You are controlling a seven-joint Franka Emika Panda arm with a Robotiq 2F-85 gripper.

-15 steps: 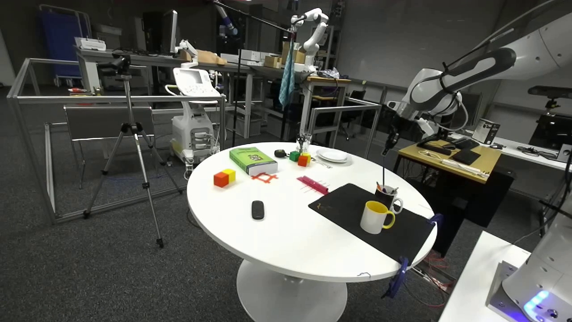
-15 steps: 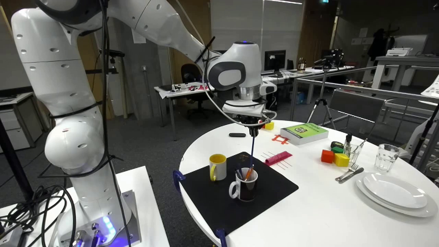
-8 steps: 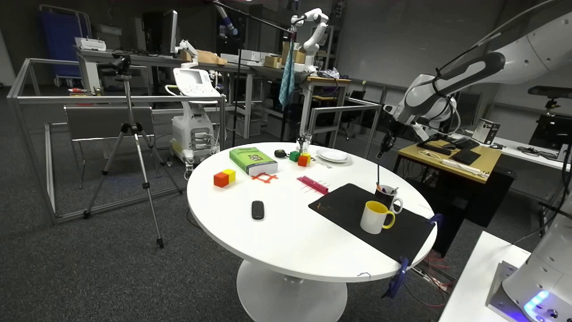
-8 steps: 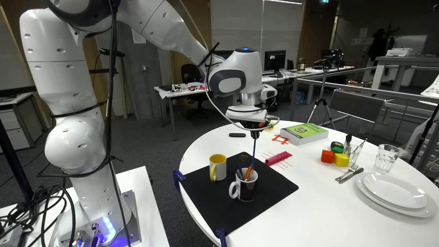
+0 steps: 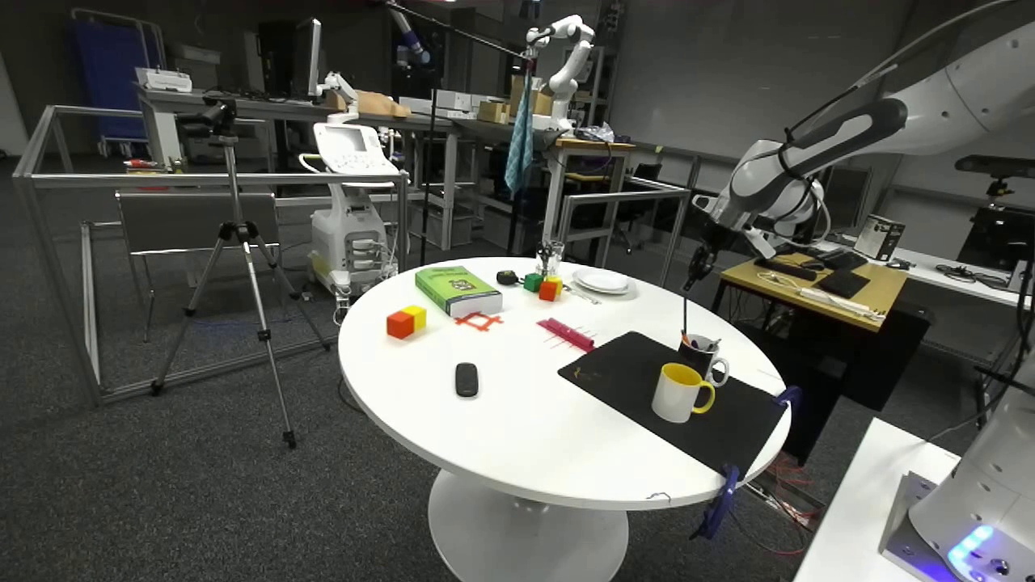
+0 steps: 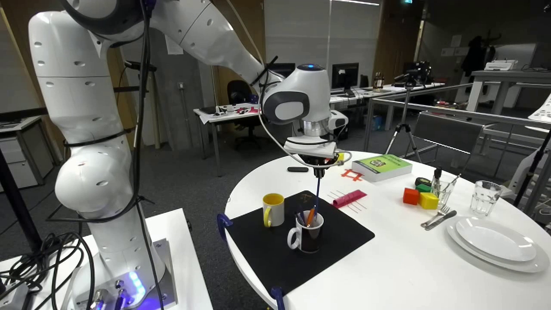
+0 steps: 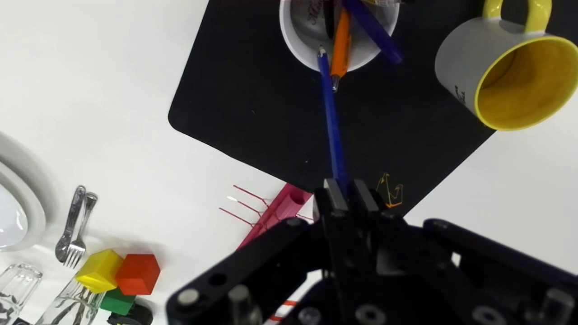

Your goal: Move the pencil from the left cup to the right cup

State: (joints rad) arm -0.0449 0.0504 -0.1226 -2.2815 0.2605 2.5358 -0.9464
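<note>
1. My hand is narrowed on the blue pencil, the wrist view shows; an exterior view shows my grip on it too
2. Only the wrist view shows the pencil's pale lower end, at the mouth of the dark mug; I cannot tell how deep it reaches, and its upper part is hidden in my hand
3. The wrist view also shows an orange pen and a purple pen in that mug; both exterior views show its white handle
4. In an exterior view the white mug with yellow inside hides part of the dark mug; in the wrist view they stand apart on the black mat
5. In an exterior view the round worktop shows whole; the wrist view cuts off the dark mug at the top and the white plates at the left
</note>
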